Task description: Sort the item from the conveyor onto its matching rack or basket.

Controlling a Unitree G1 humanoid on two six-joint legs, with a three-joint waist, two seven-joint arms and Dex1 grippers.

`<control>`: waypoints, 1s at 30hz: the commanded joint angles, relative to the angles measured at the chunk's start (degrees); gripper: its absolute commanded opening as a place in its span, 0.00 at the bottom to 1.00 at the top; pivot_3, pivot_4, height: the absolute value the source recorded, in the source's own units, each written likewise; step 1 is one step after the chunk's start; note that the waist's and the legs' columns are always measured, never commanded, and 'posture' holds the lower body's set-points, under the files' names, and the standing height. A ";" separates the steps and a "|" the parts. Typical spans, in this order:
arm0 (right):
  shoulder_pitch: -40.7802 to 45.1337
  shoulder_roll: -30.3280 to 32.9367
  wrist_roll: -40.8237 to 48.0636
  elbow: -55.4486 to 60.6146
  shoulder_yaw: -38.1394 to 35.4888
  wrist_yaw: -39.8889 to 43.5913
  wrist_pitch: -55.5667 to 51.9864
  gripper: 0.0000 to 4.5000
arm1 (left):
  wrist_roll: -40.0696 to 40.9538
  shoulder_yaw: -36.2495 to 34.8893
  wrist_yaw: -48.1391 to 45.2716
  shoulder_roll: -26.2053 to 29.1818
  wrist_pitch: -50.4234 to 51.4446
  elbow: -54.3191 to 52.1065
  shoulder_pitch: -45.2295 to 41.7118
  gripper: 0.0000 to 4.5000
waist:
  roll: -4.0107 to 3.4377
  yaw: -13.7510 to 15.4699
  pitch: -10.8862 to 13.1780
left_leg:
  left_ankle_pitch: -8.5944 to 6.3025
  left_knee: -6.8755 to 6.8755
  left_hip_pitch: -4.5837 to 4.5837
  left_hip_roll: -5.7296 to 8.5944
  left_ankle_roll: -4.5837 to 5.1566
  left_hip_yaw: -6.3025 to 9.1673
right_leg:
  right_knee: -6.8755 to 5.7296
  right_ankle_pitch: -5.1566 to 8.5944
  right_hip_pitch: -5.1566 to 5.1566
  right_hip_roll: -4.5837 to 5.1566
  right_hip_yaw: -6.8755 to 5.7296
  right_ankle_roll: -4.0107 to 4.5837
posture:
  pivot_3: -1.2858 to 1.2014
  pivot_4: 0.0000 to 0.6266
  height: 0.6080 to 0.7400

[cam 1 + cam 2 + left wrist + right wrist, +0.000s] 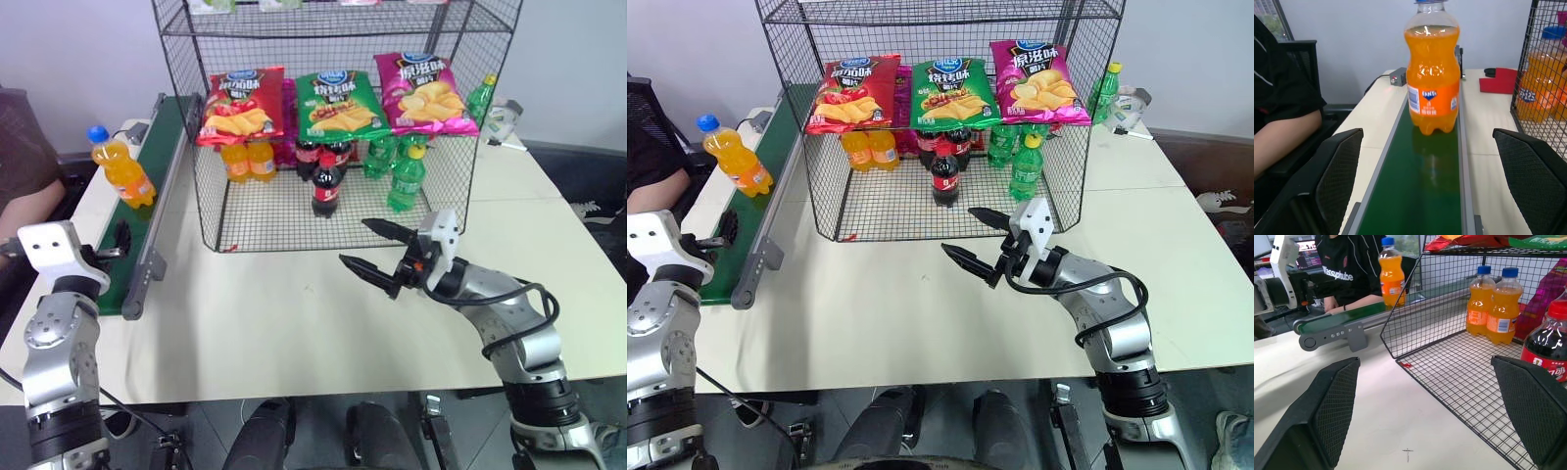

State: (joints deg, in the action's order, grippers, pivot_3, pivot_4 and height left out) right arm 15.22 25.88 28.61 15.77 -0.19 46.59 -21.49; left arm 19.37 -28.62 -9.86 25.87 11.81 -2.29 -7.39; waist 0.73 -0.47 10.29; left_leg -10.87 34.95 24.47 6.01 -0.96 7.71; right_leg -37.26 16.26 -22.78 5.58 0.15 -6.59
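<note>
Bottle (pixel 121 169) of orange soda, blue cap on, stands upright on the belt (pixel 149 186), roughly midway along it and well apart from the near end. Nothing touches it. In the left wrist view it sits straight ahead, centred between the 2 spread fingers (pixel 1332 176) of the left gripper (pixel 1432 183), which waits at the belt's near end, wide open and empty. So the pick has not begun; by my reading the bottle must first come within reach, or the arm must go out to it.

Right of the belt stands the rack (pixel 323 127). Its floor tier holds 2 orange bottles (pixel 248 160) at the belt side, cola bottles (pixel 327 181) in the middle and green bottles (pixel 407 176) at the far side; 3 crisp bags (pixel 338 103) lie on the tier above. The matching spot is most likely beside the 2 orange bottles, where bare mesh shows in front.

The right gripper (pixel 377 250) hovers over the table (pixel 294 323) just before the rack's open front, fingers apart, holding nothing.

A person's arm (pixel 1278 137) rests beside the belt, on its outer side.

Done: nothing yet. Left: grasp, carry, place.
</note>
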 commanded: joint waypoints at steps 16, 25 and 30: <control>0.67 0.06 0.73 2.01 -0.61 0.20 1.01 1.00 | 0.38 -2.16 -0.23 1.28 -2.84 0.89 -1.78 0.99 | 0.00 -0.01 0.00 | 0.00 0.01 0.00 0.00 0.00 0.00 | 0.00 0.00 0.01 0.00 -0.01 0.00 | 0.52 0.24 1.00; -0.18 0.05 0.72 2.45 -0.42 0.09 1.61 1.00 | 0.73 -2.60 -0.76 1.51 -3.41 0.89 -2.01 0.99 | 0.00 0.00 0.00 | 0.00 0.01 0.00 0.00 0.00 0.00 | 0.00 0.00 0.00 0.00 -0.01 -0.01 | 0.52 0.24 1.00; -0.48 0.13 0.82 2.50 -0.51 0.14 1.62 1.00 | 0.54 -2.75 -0.89 1.51 -3.39 0.91 -2.12 0.99 | 0.00 -0.02 0.00 | 0.00 0.00 0.00 0.00 0.00 0.00 | 0.00 0.00 0.01 0.00 -0.01 -0.01 | 0.52 0.24 1.00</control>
State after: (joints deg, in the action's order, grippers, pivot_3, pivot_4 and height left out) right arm 14.56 25.89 28.83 16.00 -0.20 46.56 -20.83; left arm 19.67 -30.10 -10.73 26.18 9.65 -0.67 -8.82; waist 0.73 -0.49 10.29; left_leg -10.87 34.95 24.47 6.01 -0.96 7.71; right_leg -37.26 16.25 -22.77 5.58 0.14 -6.60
